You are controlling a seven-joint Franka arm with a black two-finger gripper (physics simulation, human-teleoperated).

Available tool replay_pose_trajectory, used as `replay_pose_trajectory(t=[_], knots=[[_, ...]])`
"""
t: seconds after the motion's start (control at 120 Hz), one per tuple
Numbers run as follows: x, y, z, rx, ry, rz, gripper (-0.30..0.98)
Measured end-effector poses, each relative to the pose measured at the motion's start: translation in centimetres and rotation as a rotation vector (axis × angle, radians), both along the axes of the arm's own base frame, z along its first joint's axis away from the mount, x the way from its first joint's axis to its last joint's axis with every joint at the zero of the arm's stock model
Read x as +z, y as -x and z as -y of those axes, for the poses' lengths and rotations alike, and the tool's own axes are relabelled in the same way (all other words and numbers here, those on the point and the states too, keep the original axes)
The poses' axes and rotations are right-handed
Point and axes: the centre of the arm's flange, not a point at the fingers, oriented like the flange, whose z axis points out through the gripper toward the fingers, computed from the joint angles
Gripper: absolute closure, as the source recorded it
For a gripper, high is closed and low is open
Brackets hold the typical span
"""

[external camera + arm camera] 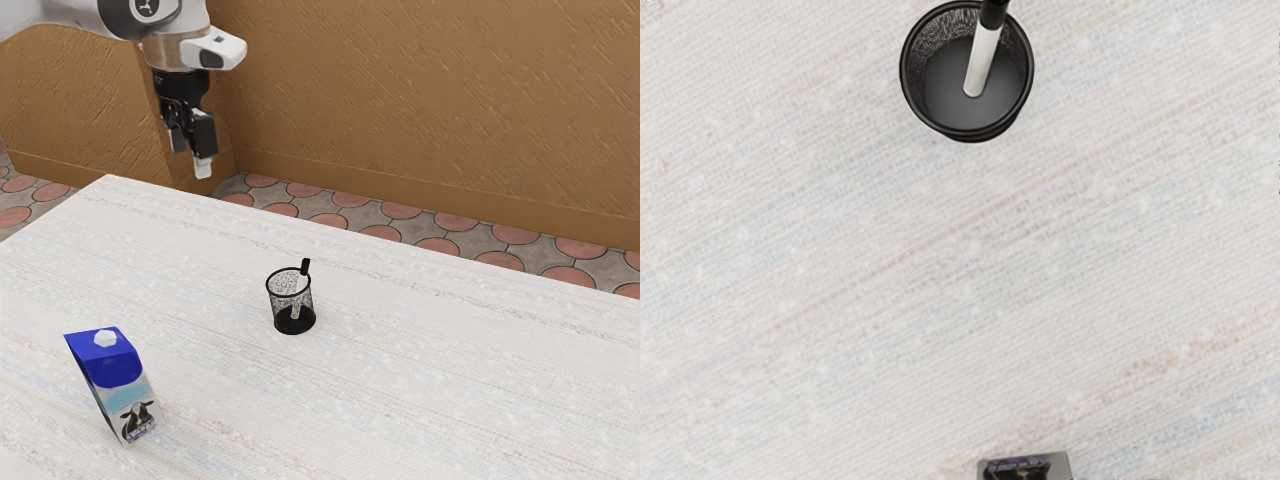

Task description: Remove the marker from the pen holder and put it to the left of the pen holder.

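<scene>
The gripper (pixel 192 161) hangs spread above the table (pixel 450 400); 1 marker (pixel 983 60) leans in the pen holder (pixel 947 100).

On my books: one whitish table (pixel 450 380), faintly streaked. Standing directly on it, I count one black mesh pen holder (pixel 276 301) and, well apart, one blue-topped milk carton (pixel 118 372).
</scene>
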Motion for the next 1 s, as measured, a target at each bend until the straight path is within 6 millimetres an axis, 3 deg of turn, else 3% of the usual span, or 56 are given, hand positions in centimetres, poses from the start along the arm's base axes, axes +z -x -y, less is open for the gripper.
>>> replay_pose_trajectory(t=[0.292, 0.35, 0.408, 0.433, 0.492, 0.533, 0.575, 0.625, 0.85, 0.933, 1.0], knots=[[0.5, 0.3, 0.3, -0.065, 0.004, 0.0, 0.0], [2.3, 1.4, 2.6, -0.174, 0.009, 0.023, 0.0], [2.8, 2.1, 7.3, -0.377, 0.02, 0.029, 0.0], [2.0, 2.1, 10.1, -0.477, 0.028, 0.02, 0.0], [-2.4, 1.4, 16.7, -0.71, 0.034, -0.029, 0.0], [-6.3, 0.2, 19.1, -0.826, 0.045, -0.068, 0.0], [-10.0, -1.0, 19.5, -0.902, 0.051, -0.102, 0.0], [-13.2, -2.2, 19.8, -0.982, 0.061, -0.119, 0.0], [-21.1, -5.4, 20.2, -1.227, 0.128, -0.146, 0.0], [-22.6, -5.9, 20.1, -1.291, 0.145, -0.151, 0.0], [-21.3, -6.5, 19.9, -1.312, 0.144, -0.114, 0.0]])
